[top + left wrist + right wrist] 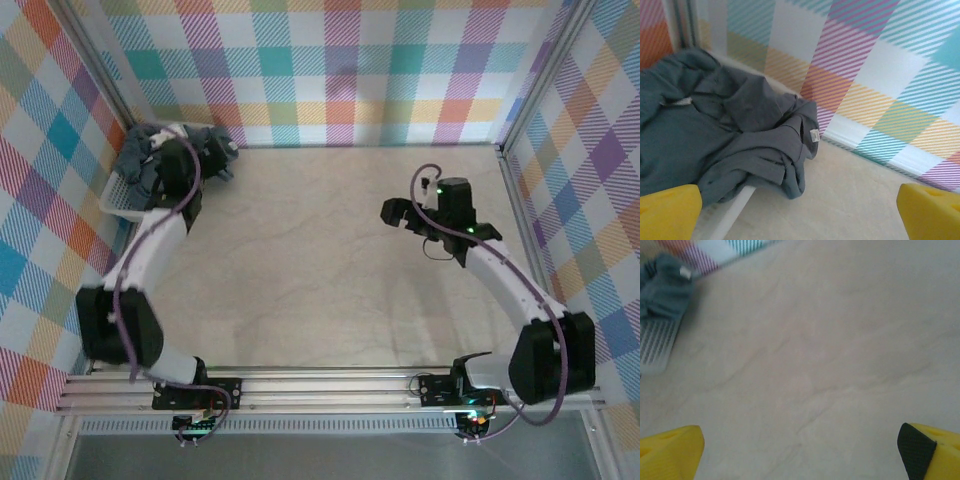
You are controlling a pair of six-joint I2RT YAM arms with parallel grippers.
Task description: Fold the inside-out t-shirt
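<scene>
The inside-out t-shirt is a slate blue-grey bundle heaped in a white mesh basket in the far left corner. In the left wrist view the t-shirt spills over the basket's white rim, with a small white label showing on one fold. My left gripper hovers above the bundle, open, its yellow fingertips wide apart with nothing between them. My right gripper is open above the middle right of the table, holding nothing. The t-shirt lies far from it.
Checked walls close off the back and both sides, and the back wall stands right behind the basket. The basket's mesh side faces the cream table, which stretches between the two arms.
</scene>
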